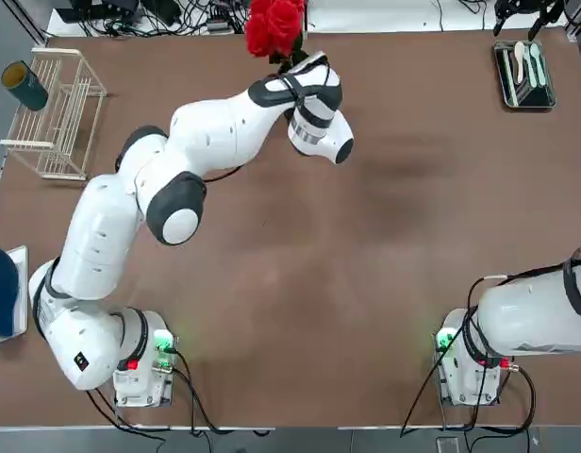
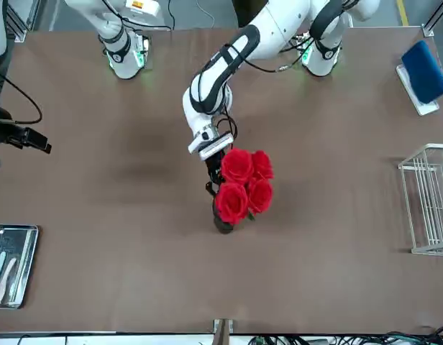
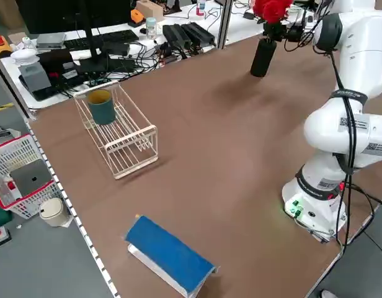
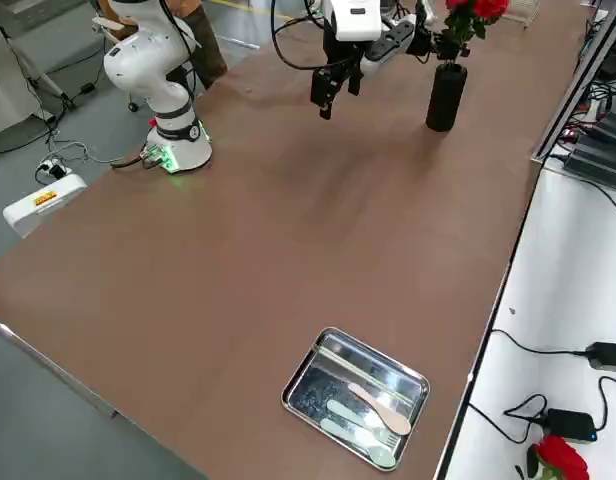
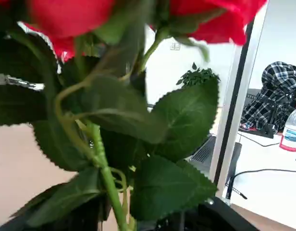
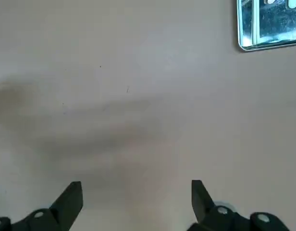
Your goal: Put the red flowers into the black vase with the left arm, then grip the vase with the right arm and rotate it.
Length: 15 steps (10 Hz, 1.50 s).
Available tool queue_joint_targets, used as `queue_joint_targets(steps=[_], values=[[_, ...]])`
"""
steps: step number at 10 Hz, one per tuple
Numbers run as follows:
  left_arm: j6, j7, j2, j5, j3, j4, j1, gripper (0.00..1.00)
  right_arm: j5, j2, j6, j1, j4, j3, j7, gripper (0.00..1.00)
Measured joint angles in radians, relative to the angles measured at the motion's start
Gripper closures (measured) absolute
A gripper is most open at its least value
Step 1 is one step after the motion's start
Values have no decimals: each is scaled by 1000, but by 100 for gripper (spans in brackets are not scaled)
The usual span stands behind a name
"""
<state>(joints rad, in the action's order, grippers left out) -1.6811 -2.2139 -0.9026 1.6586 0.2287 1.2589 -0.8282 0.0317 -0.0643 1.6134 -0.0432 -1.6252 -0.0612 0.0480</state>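
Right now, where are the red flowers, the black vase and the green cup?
Red flowers (image 2: 243, 184): front view, on the blooms.
Black vase (image 4: 446, 97): right side view, on its side wall.
Green cup (image 3: 102, 110): left side view, on its outer wall.

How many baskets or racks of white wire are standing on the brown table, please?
1. The white wire rack stands at the table's far left corner, seen from the robot's side, with a dark green cup in it. None seems hidden.
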Motion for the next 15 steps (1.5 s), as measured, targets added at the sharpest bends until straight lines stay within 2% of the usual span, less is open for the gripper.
queue_joint_targets(steps=[3,12,13,15], values=[[0,0,-1,0,0,0,-3,48,0,0,1,0,0,0,0,0],[0,0,-10,0,-3,-1,-16,45,0,0,1,6,-1,0,0,0],[0,0,-10,0,-3,-1,-19,43,0,0,1,7,-2,0,0,0],[0,-3,-12,0,-3,-1,-28,30,0,0,1,7,-8,0,0,0]])
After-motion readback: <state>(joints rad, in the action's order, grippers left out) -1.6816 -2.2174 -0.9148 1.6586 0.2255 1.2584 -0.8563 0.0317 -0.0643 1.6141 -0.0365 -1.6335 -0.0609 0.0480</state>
